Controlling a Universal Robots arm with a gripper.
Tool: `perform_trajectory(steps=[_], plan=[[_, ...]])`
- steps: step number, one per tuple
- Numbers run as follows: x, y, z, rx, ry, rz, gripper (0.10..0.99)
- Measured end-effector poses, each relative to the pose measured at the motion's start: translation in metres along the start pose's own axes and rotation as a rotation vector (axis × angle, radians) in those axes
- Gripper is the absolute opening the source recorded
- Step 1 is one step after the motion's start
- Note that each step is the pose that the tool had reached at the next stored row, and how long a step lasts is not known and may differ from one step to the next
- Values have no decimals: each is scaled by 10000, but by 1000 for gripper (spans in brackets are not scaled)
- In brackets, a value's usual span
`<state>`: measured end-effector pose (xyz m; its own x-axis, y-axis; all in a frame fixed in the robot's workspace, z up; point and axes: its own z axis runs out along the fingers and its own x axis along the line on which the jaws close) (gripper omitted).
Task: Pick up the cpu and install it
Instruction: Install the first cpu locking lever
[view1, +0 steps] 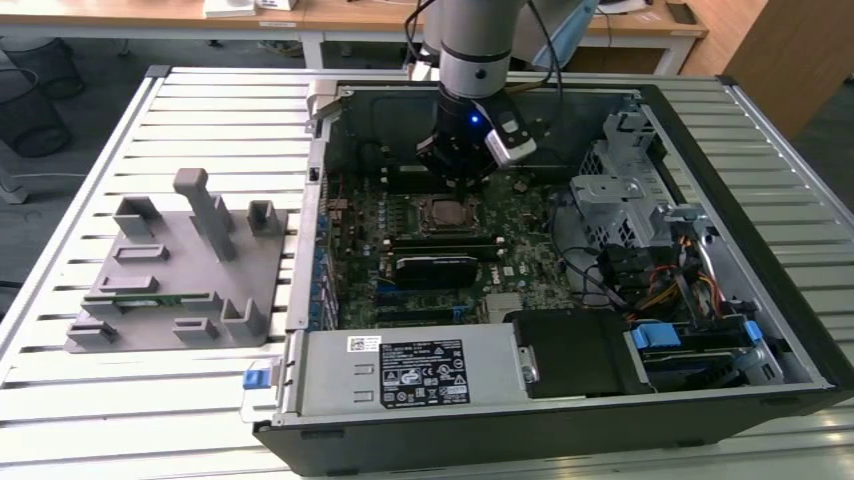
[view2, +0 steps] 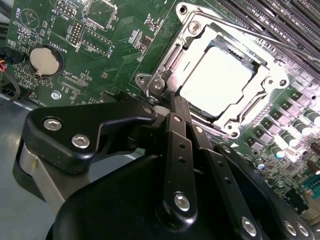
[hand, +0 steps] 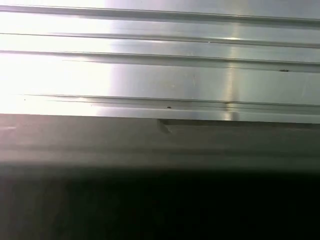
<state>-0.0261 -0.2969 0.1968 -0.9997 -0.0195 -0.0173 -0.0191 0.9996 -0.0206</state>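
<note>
- Open computer case (view1: 534, 440) lies on the slatted metal table (view1: 200, 110); my arm reaches down into it over the motherboard (view1: 400, 235).
- My gripper (view1: 461, 180) hangs right above the socket frame (view1: 447, 212) in the exterior view, toward the case's back wall from it.
- In the second wrist view my gripper (view2: 167, 107) has its two black fingers pressed together. I see nothing pinched between them, and the tips sit at one corner of the socket frame (view2: 235, 120), by the corner screw.
- The cpu (view2: 215, 80) lies flat inside the socket frame, silver top up, level with the frame as far as I can judge.
- Key relation: the cpu lies just beyond my fingertips, diagonally across the frame from the corner they are at. It is square, so it has no long axis to align with.
- The wire lever (view2: 265, 40) runs along the frame side farthest from my tips.
- View difference: the exterior view gives my height over the socket frame but hides the cpu's seating; the second wrist view shows that seating plus the coin cell battery (view2: 44, 59), well apart from the frame; the first wrist view shows table slats (hand: 160, 75).
</note>
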Motion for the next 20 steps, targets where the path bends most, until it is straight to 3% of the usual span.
perform_trajectory(steps=[7,20], plan=[[0,13,3,-82,-4,2,106],[-1,14,-3,-525,-14,10,106]])
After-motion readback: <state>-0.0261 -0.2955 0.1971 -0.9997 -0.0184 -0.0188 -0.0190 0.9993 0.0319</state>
